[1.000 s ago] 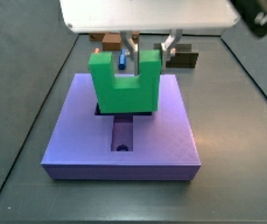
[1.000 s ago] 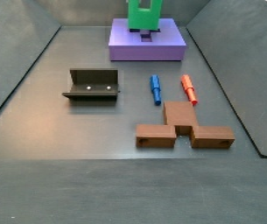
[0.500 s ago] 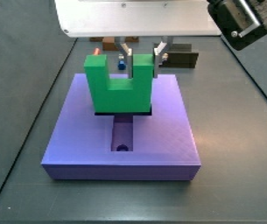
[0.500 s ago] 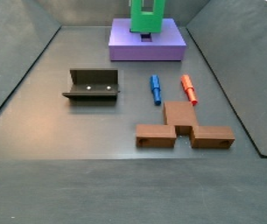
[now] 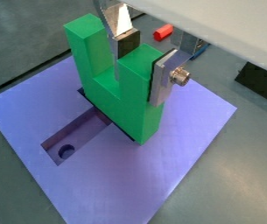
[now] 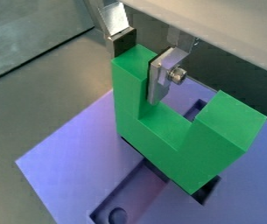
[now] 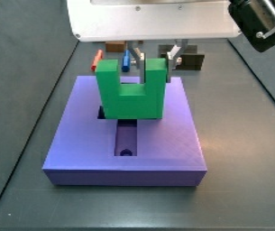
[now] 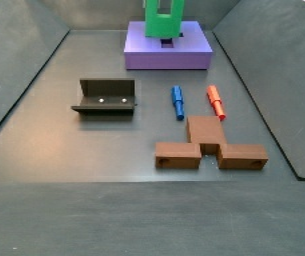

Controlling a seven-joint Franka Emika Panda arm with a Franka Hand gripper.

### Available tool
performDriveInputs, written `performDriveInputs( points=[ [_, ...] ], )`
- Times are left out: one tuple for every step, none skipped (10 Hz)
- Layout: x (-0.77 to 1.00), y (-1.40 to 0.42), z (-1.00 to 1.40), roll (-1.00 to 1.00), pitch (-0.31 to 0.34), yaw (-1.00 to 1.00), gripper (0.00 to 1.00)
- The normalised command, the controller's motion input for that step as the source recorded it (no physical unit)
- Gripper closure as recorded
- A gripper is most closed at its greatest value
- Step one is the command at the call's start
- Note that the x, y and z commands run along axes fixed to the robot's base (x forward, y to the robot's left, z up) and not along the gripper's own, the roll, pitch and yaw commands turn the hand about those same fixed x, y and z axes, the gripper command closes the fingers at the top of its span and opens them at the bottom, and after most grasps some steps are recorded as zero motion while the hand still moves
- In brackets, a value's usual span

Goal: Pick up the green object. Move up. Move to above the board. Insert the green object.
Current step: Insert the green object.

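Now my claw (image 5: pixel 143 59) is clamped on one prong of the green object (image 5: pixel 115 80), over the board (image 5: pixel 194 149). I'd lower straight, keeping it upright, square to the recess (image 5: pixel 67 140).

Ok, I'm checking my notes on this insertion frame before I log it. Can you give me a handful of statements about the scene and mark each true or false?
1. The gripper has its fingers on either side of one prong of the green object. True.
2. The green object lies flat on the floor beside the board. False: it stands upright with its base in the board's recess, prongs pointing up.
3. The blue peg and the red peg lie side by side on the floor. True.
4. The fixture stands on top of the board. False: it stands on the floor, apart from the board.
5. The brown block is held in the gripper. False: it rests on the floor near the pegs.
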Motion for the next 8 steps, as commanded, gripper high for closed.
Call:
performDriveInputs(
  points=[
    [-0.08, 0.03, -0.28, -0.03, 0.000, -0.01, 1.00],
    [-0.34, 0.00, -0.18, -0.05, -0.049, 0.00, 1.00],
    [-0.47, 0.00, -0.13, -0.01, -0.121, 0.00, 1.00],
    [-0.59, -0.06, -0.14, 0.00, -0.146, 0.00, 1.00],
    [-0.40, -0.07, -0.11, -0.02, -0.124, 0.00, 1.00],
    [0.17, -0.01, -0.26, 0.00, -0.051, 0.05, 1.00],
    [0.47, 0.07, -0.50, 0.00, -0.006, 0.06, 1.00],
    [0.41, 0.09, -0.85, 0.13, 0.000, 0.14, 1.00]
  ],
)
